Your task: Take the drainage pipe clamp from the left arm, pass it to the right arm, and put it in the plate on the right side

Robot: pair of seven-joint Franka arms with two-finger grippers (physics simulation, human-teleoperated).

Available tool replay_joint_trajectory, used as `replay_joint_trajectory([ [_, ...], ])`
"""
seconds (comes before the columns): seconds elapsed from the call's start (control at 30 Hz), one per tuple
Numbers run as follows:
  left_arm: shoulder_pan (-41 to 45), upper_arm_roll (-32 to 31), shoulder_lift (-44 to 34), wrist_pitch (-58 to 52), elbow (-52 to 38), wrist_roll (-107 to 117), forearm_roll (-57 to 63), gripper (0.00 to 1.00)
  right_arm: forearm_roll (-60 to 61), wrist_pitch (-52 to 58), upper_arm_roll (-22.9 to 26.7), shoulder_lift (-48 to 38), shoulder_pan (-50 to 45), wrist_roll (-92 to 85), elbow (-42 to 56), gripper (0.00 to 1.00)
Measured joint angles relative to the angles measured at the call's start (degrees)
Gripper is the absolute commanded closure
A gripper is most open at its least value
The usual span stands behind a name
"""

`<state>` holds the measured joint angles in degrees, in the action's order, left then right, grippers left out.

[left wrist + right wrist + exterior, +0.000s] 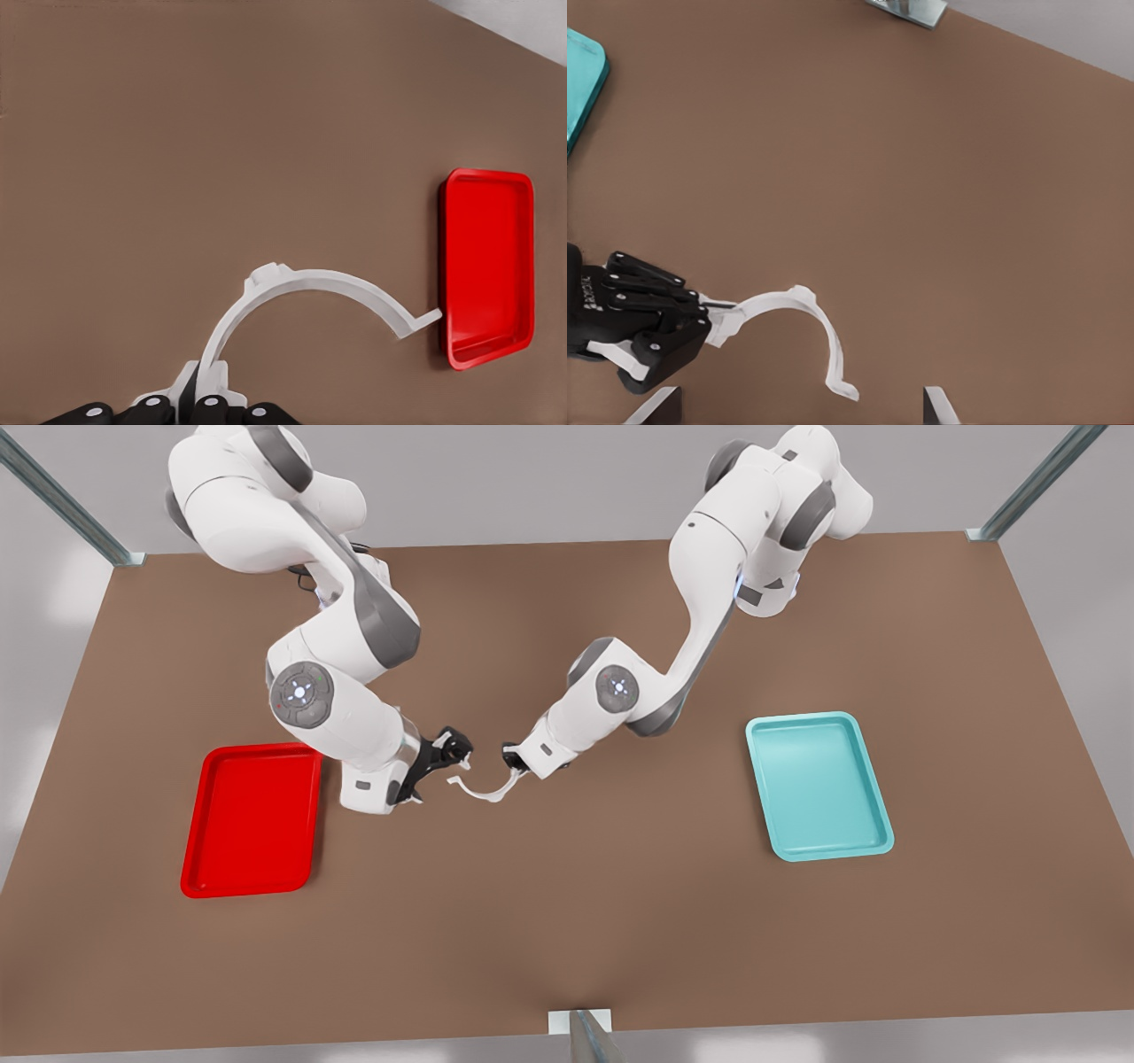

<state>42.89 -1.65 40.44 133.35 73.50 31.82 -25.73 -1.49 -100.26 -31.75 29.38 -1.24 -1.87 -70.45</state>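
The drainage pipe clamp [483,790], a thin white half-ring, hangs above the table centre. My left gripper [512,766], on the arm at the front view's right, is shut on one of its end tabs [204,390]. My right gripper [440,769], on the arm at the front view's left, is open; its fingertips [939,405] flank the clamp's free end [843,388] without touching it. The left wrist view shows the clamp [301,285] arching away from the shut left gripper [190,409]. The plate, a red tray [252,819], lies beside the right arm.
A teal tray [817,784] lies on the brown table at the front view's right, also seen as a teal tray edge [580,84] in the right wrist view. A metal post [580,1032] stands at the table's near edge. Metal posts mark the far corners.
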Motion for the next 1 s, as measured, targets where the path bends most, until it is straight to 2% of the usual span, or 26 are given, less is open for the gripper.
replay_joint_trajectory([
  [0.23, -0.2, 0.2, -1.3, 0.3, -0.1, 4.6, 0.2, 0.79, -2.7, -4.6, 0.2, 3.8, -1.6, -3.3, -2.9, 0.0],
  [0.8, -0.2, 0.3, -1.6, 0.3, -0.1, 10.9, 0.2, 0.79, -5.6, -2.9, 0.6, 4.4, -2.9, -10.6, -6.0, 0.0],
  [0.9, -0.1, 0.2, -1.6, 0.3, -0.1, 11.5, 0.2, 0.79, -6.6, -3.9, 0.6, 5.9, -4.0, -11.2, -5.8, 0.23],
  [0.93, -0.1, 0.2, -1.6, 0.4, -0.1, 11.8, 0.2, 0.79, -7.0, -4.2, 0.6, 6.1, -4.2, -11.4, -5.7, 0.48],
  [1.0, -0.1, 0.2, -1.6, 0.4, -0.1, 12.1, 0.2, 0.79, -7.0, -4.7, 0.7, 6.4, -4.3, -11.8, -5.7, 0.78],
])
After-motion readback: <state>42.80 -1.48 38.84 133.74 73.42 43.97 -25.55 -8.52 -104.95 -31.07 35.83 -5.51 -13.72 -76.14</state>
